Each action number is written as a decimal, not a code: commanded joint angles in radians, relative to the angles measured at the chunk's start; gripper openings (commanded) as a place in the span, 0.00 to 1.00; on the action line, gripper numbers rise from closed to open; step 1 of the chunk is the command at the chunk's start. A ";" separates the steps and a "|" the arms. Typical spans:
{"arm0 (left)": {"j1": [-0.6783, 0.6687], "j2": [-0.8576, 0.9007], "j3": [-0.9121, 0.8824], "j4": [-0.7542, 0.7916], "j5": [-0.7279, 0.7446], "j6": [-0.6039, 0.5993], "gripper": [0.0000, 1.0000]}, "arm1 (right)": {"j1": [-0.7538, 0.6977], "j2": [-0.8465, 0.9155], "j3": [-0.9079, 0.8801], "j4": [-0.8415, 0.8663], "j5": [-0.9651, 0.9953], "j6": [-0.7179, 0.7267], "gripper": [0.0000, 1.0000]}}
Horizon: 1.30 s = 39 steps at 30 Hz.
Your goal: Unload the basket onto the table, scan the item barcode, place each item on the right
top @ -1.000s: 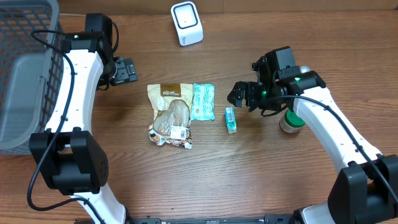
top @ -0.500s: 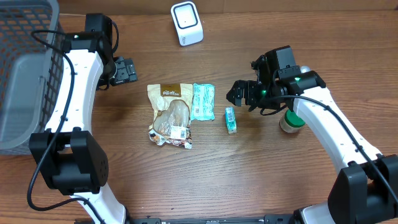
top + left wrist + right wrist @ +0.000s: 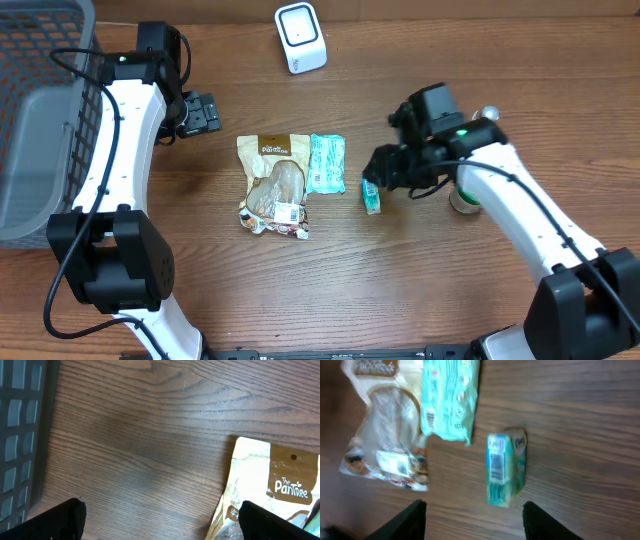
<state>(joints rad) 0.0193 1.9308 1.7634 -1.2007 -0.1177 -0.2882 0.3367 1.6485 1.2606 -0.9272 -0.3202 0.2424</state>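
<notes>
Fingers of my right pincer stand apart, holding nothing, at the bottom edge of the wrist view. The small teal box lies just above them in frame, long axis running top to bottom, so I straddle its narrow width. A barcode shows on it. It rests on the table, just right of the teal packet. My left pincer, wide open, idles at upper left, well apart. A second ago my right pincer sat further right; the box hasn't moved.

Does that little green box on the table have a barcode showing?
Yes: in the right wrist view the small green box shows a barcode of black stripes on the side facing the camera.
</notes>
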 commanded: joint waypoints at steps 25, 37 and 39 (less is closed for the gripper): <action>-0.007 -0.015 0.016 0.001 -0.013 0.004 1.00 | 0.240 0.001 -0.229 0.273 0.341 0.124 0.76; -0.007 -0.015 0.016 0.001 -0.013 0.004 1.00 | 0.240 0.001 -0.229 0.296 0.288 0.084 0.72; -0.007 -0.015 0.016 0.001 -0.013 0.004 1.00 | 0.240 0.002 -0.229 0.303 0.288 0.084 0.72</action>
<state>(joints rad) 0.0193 1.9308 1.7634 -1.2007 -0.1177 -0.2882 0.5766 1.6485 1.0367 -0.6357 -0.0227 0.3367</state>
